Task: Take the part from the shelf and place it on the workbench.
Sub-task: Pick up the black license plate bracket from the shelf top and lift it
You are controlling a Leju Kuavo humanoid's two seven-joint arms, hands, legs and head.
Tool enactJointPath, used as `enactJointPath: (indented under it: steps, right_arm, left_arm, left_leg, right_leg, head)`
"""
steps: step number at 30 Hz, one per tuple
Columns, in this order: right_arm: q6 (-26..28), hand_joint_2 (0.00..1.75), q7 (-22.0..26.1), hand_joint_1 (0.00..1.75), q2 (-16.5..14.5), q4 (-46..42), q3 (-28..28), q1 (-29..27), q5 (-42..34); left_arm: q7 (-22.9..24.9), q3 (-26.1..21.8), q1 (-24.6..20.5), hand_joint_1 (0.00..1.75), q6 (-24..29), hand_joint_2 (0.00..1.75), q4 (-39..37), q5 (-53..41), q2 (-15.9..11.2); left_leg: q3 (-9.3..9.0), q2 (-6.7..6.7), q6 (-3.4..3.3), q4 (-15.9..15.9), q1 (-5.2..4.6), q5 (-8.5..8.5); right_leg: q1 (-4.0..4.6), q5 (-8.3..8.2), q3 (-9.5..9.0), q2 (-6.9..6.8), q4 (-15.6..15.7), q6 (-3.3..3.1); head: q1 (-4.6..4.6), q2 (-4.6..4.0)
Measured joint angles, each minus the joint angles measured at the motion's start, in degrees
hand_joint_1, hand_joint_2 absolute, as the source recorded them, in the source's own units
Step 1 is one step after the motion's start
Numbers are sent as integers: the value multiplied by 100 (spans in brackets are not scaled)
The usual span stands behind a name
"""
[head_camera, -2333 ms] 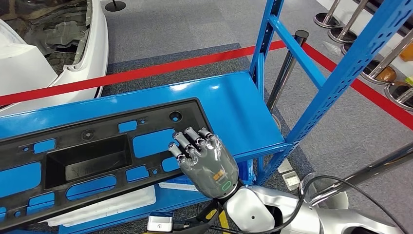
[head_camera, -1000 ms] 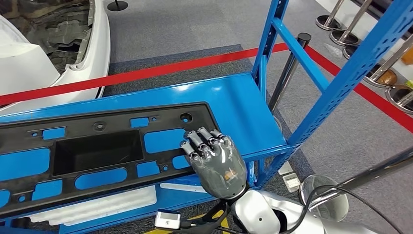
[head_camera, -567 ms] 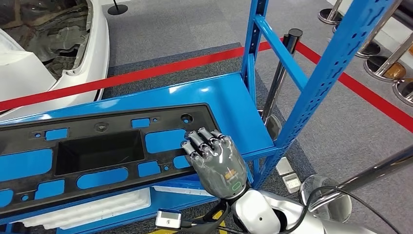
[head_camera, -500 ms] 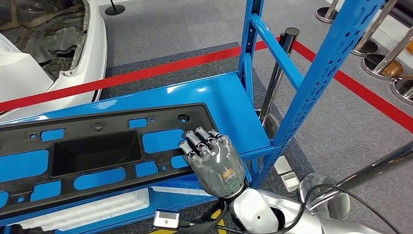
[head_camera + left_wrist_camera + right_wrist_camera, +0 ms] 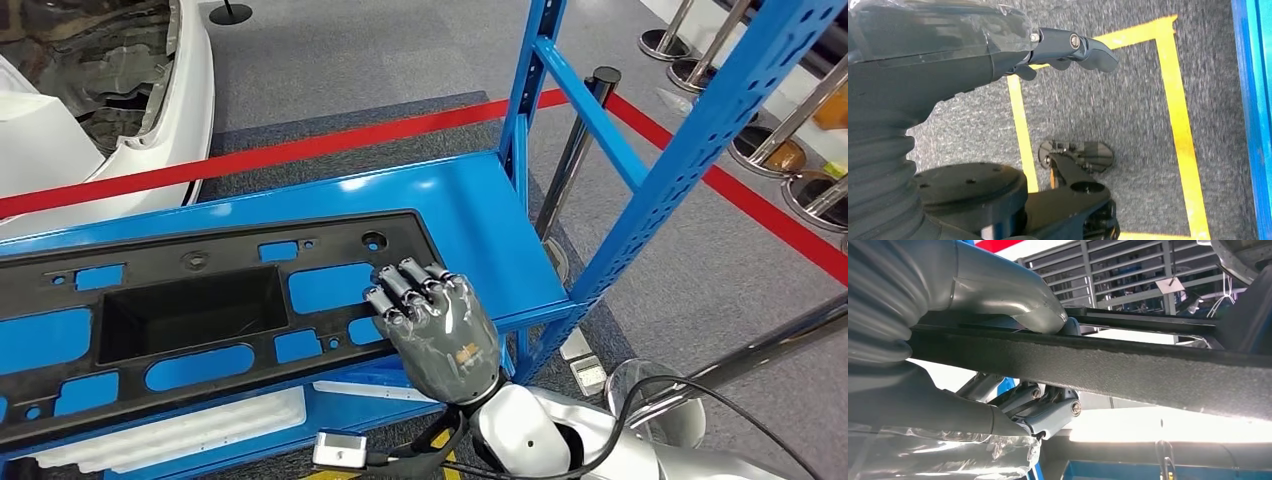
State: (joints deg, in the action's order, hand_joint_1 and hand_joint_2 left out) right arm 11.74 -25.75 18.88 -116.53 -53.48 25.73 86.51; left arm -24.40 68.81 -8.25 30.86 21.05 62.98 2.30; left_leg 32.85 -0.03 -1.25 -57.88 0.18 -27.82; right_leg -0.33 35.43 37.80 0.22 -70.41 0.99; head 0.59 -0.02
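One black panel (image 5: pixel 200 320) lies on the blue shelf (image 5: pixel 480 215); the right hand (image 5: pixel 435 325) grips its 4 o'clock edge. The left hand (image 5: pixel 998 45) holds nothing, fingers loosely extended. No legible writing.

One black part (image 5: pixel 190 320), one blue shelf (image 5: pixel 480 215), two robot hands (image 5: pixel 435 325) (image 5: pixel 933 65).

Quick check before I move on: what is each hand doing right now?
Left hand: holds nothing, hanging over the floor; fingers extended and open.
Right hand: grips the edge of the black part.
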Motion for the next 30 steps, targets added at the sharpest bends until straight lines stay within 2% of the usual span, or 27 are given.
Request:
enactJointPath:
  steps: [1,2,3,5,6,7,8,11,13,15,16,17,18,19,21,22,23,26,28,30]
  right_arm:
    - [10,175,3,175,-1,10,0,-3,-22]
    - [19,175,6,175,-1,22,0,-6,-46]
    - [34,175,9,175,-2,34,0,-7,-77]
    - [79,175,10,175,-3,52,0,-3,-137]
    - [107,175,10,175,-6,60,0,1,-161]
    - [133,175,10,175,-13,65,1,6,-176]
    - [156,175,10,175,-19,69,1,9,-200]
    - [307,175,15,175,-35,89,7,11,-383]
    - [476,175,33,175,-61,107,10,18,-557]
    - [619,175,66,175,-92,130,11,27,-733]
    - [665,175,86,175,-106,144,11,30,-811]
    - [694,175,107,175,-119,161,11,32,-873]
    - [709,175,124,175,-133,178,11,34,-918]
    - [715,175,137,175,-147,195,11,39,-944]
    - [724,175,152,175,-171,220,11,59,-962]
    - [731,175,155,175,-183,230,13,74,-964]
    - [737,175,157,175,-194,239,14,88,-967]
    - [756,175,166,175,-216,269,18,113,-1009]
    - [787,175,177,175,-221,285,21,126,-1090]
    - [844,175,181,175,-232,309,24,140,-1177]
  left_arm:
    - [-2,0,4,0,1,175,-2,5,0]
    - [-4,0,7,0,1,175,-3,9,0]
    - [-5,0,9,0,1,175,-4,12,1]
    - [-7,0,8,0,1,175,-4,14,3]
    - [-7,0,6,0,1,175,-5,15,4]
    - [-8,0,6,0,1,175,-5,16,4]
    - [-8,0,6,0,1,175,-6,17,4]
    - [-8,0,7,0,1,175,-7,19,8]
    - [-9,0,4,0,1,175,-7,19,9]
    - [-10,0,5,0,0,175,-7,16,9]
    - [-10,0,9,0,-2,175,-7,14,9]
    - [-9,0,12,0,-5,175,-7,12,9]
    - [-9,0,14,0,-9,175,-7,9,8]
    - [-8,0,13,0,-13,175,-7,7,8]
    - [-8,0,3,0,-15,175,-7,3,8]
    - [-8,0,-2,0,-16,175,-7,2,8]
    - [-8,0,-4,0,-16,175,-7,2,9]
    - [-8,0,3,0,-19,175,-9,1,9]
    - [-8,0,-10,0,-23,175,-11,-4,10]
    - [-7,0,-23,0,-27,175,-11,-11,12]
  left_leg:
    - [2,4,-1,-4,-1,1]
    - [3,7,-1,-9,-1,0]
    - [3,8,0,-17,0,-2]
    - [3,4,15,-45,1,-16]
    - [13,2,33,-68,-6,-25]
    - [31,0,55,-89,-14,-30]
    - [48,1,77,-104,-19,-30]
    - [70,-3,157,-153,-17,-53]
    - [179,-11,228,-463,-5,-275]
    - [467,-12,290,-1159,16,-655]
    - [616,-11,311,-1503,27,-791]
    - [696,-11,322,-1694,37,-825]
    - [676,-11,327,-1669,46,-743]
    - [552,-11,325,-1414,56,-563]
    - [191,-15,311,-644,63,-197]
    - [66,-21,296,-351,57,-104]
    - [8,-27,280,-193,47,-77]
    - [5,-26,182,-97,37,-59]
    - [11,-15,95,-54,53,-18]
    - [30,-5,47,-44,46,4]
  right_leg:
    - [-9,102,124,0,-291,15]
    - [-16,107,176,-1,-423,25]
    - [-23,-2,126,-1,-333,28]
    - [-33,-380,-205,-7,365,10]
    - [-27,-523,-369,-12,734,-8]
    - [-20,-597,-466,-10,973,-31]
    - [-10,-603,-497,-6,1076,-52]
    - [-5,-633,-493,0,1120,-133]
    - [-27,-663,-502,-17,1159,-190]
    - [-33,-670,-500,-32,1159,-211]
    - [-33,-669,-499,-36,1156,-213]
    - [-34,-668,-500,-38,1152,-213]
    - [-36,-666,-503,-35,1146,-211]
    - [-40,-663,-508,-30,1140,-205]
    - [-37,-647,-515,-19,1121,-178]
    - [-31,-642,-510,-13,1112,-158]
    - [-24,-642,-505,-9,1108,-134]
    - [-29,-644,-498,-6,1113,-42]
    - [-40,-450,-402,-10,870,7]
    - [-44,-63,-109,-12,179,29]
  head:
    - [15,0]
    - [26,0]
    - [39,0]
    - [70,0]
    - [83,0]
    - [93,0]
    - [93,0]
    - [75,0]
    - [41,0]
    - [-11,0]
    - [-25,0]
    - [-32,0]
    - [-39,0]
    - [-46,0]
    - [-59,0]
    - [-65,0]
    - [-67,0]
    - [-61,0]
    - [-30,0]
    - [37,0]
